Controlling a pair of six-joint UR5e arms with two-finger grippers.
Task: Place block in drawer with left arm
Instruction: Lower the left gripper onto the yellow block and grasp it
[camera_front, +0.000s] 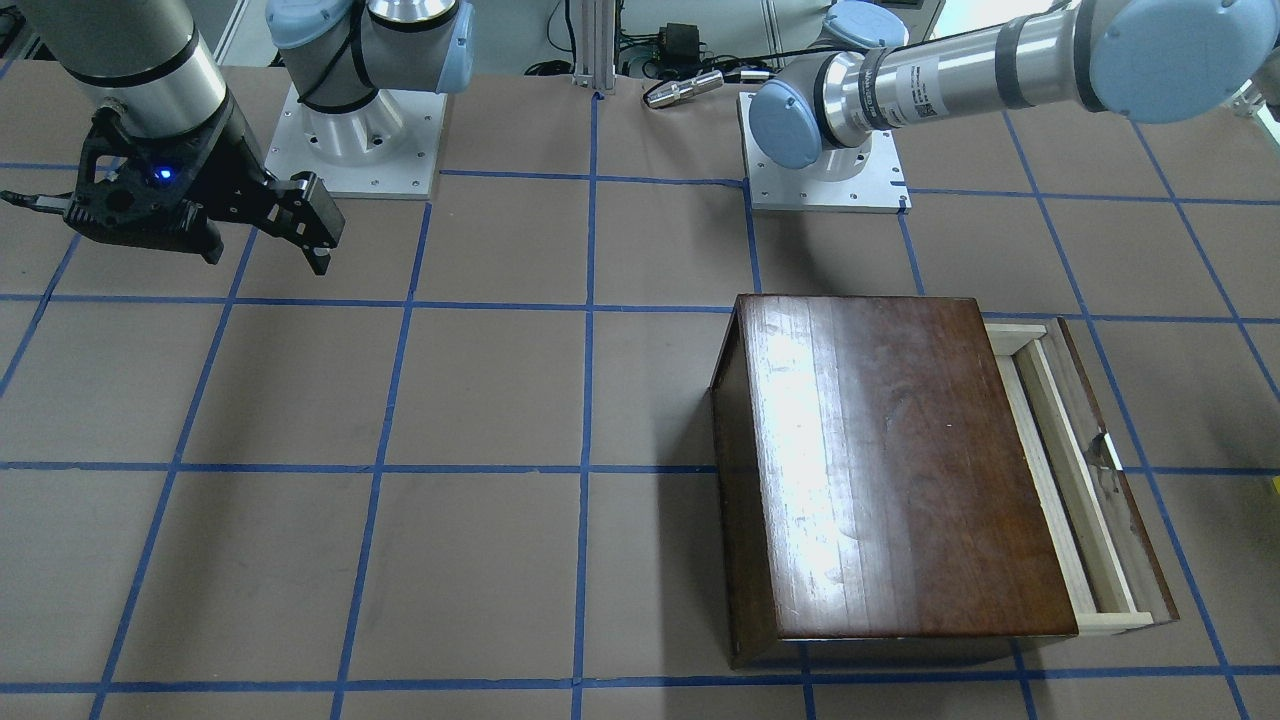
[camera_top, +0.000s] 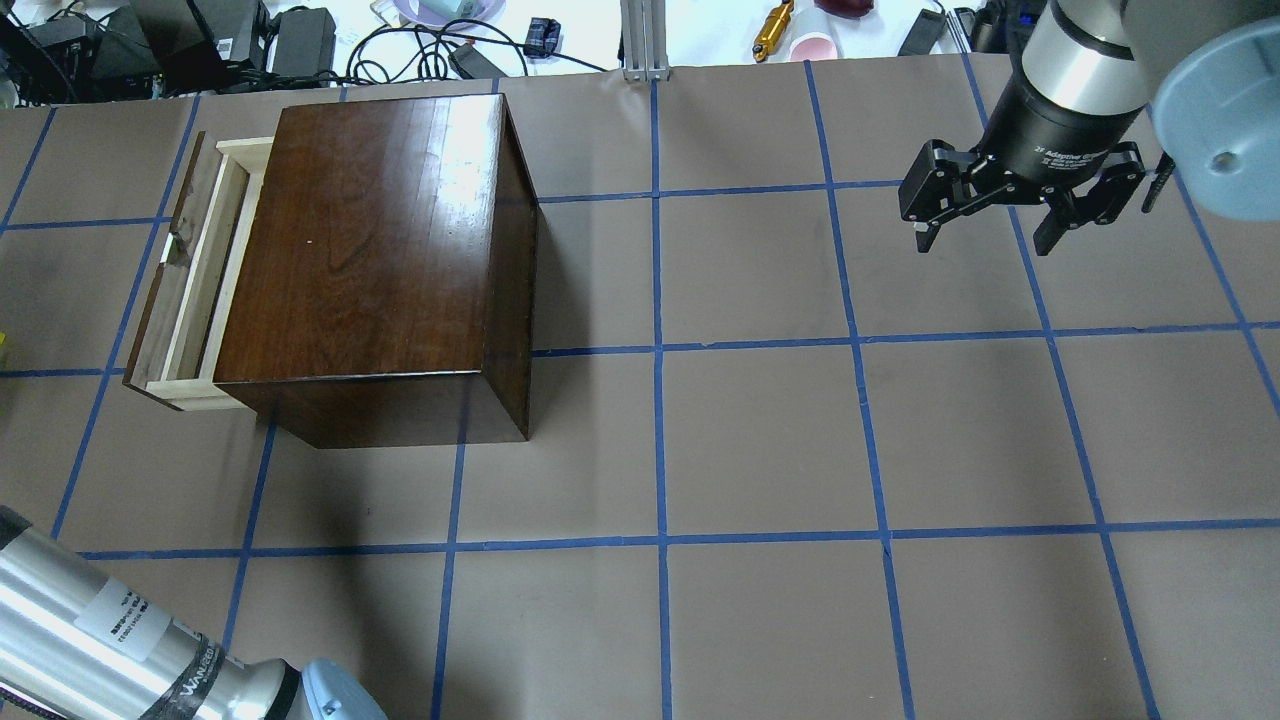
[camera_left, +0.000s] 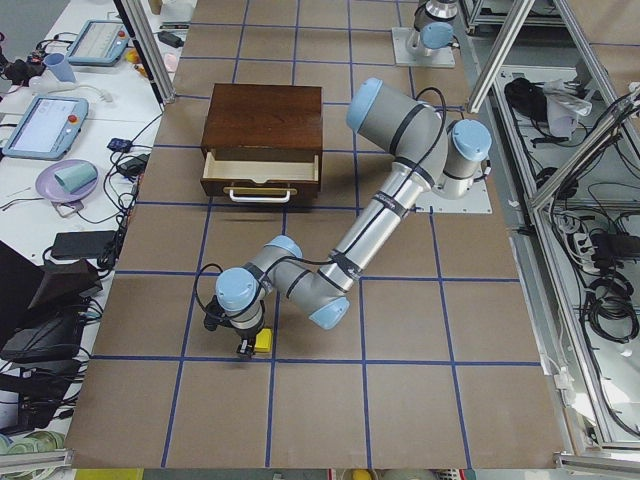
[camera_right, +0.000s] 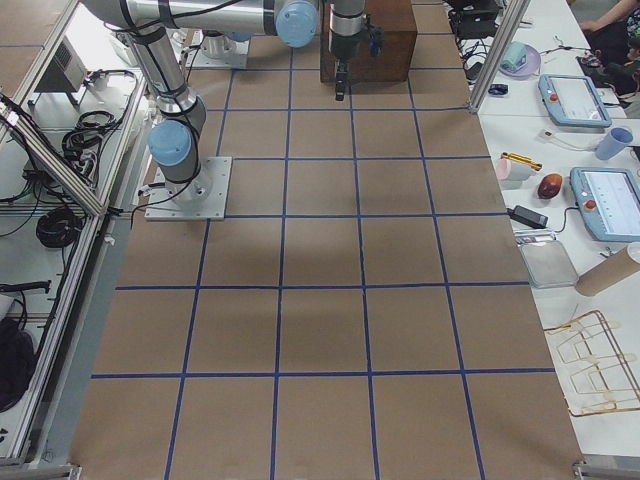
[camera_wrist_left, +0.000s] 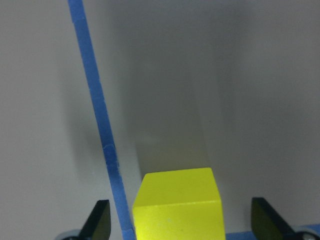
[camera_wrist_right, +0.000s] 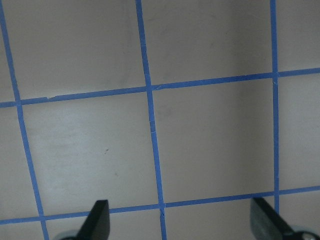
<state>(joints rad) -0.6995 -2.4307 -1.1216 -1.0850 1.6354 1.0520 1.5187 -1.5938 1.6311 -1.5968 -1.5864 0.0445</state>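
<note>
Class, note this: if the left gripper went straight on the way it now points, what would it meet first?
The block sits between the left gripper's open fingers, so they would likely pass either side of it and meet the table first; depth is unclear.

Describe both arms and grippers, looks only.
Both arms: silver tubes, pale blue joint caps, black bands. Left arm has a white printed label; a black cable loops near its wrist. Right arm has a blue light at its wrist. Left gripper and right gripper: black, two-finger; white lettering on the right's body.
</note>
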